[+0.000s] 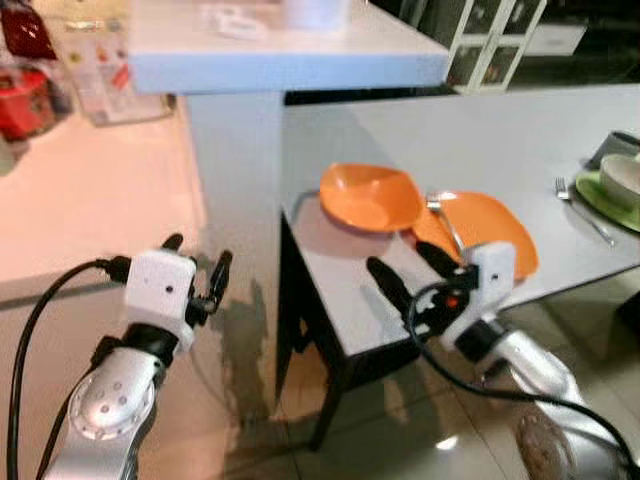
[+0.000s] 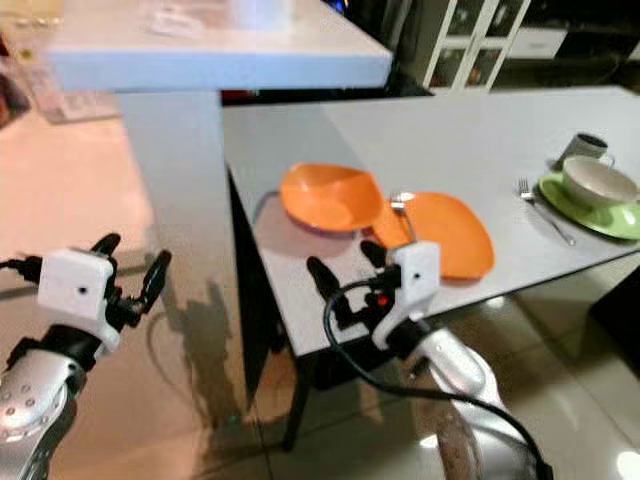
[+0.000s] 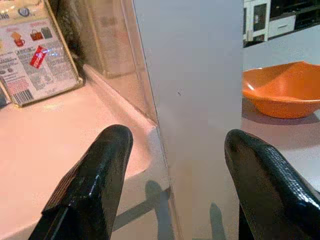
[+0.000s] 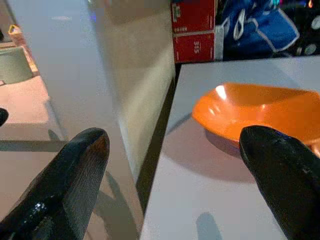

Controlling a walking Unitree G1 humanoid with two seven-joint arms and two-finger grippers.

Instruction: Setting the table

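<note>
Grey table [image 1: 500,130] across frame centre-right. Orange plate [image 1: 495,232] and orange bowl [image 1: 370,197] mid-frame, just above right gripper [image 1: 405,270], fingers apart, empty. Left gripper [image 1: 197,262] lower left, fingers apart, well clear of both.

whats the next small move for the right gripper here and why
Probably ease the right gripper forward toward the orange bowl. Its fingers are open and empty above the near end of the grey table, with the bowl just ahead of them beside the orange plate, which has a fork lying on it. The left gripper hovers open off the table, beside the white pillar.
</note>
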